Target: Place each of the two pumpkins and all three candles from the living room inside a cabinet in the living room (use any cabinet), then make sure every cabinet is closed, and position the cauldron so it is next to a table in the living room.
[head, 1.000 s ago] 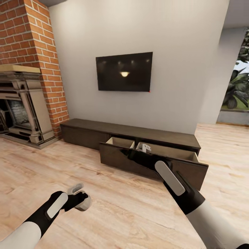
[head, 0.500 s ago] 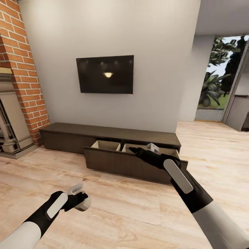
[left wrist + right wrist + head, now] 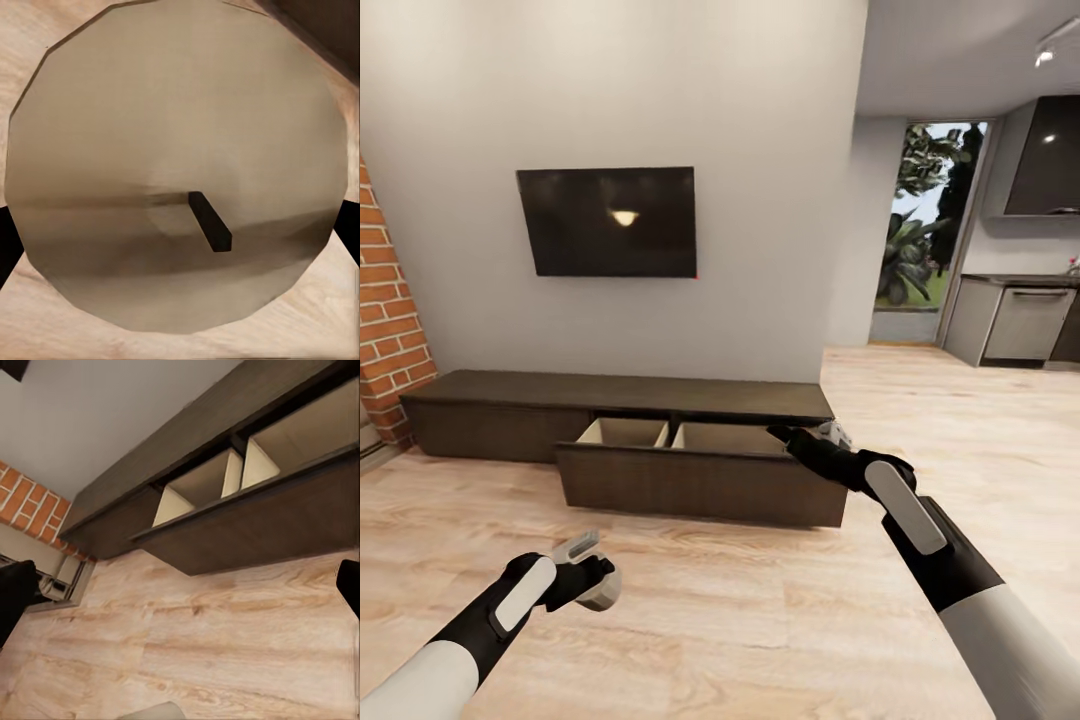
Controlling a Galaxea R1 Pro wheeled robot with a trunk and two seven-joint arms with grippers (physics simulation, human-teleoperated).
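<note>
Drawer compartments of pale wood stand pulled out from the long low dark brown wooden cabinet (image 3: 622, 395) against the grey wall; the two visible compartments, split by a light divider, look bare in the head view and in the right wrist view (image 3: 225, 487), though their floors are partly hidden behind the dark drawer front. The black right gripper (image 3: 830, 436) hangs just over the right end of that open drawer, near the front edge; its fingers are spread wide apart in the right wrist view with nothing between them, so it is open and empty. The black left gripper (image 3: 592, 572) hovers low over the light plank floor (image 3: 740, 620), well short of the cabinet, and is closed around a pale beige stubby candle (image 3: 600, 592). In the left wrist view that candle's round tan face (image 3: 172, 150) with its small dark wick nub sits pressed close to the lens, with both fingers cut off at the edges. A black wall-mounted television (image 3: 607, 222) hangs above the cabinet, red brick (image 3: 390, 330) shows beyond the left gripper, and grey kitchen units (image 3: 1015, 322) lie far beyond the right one.
</note>
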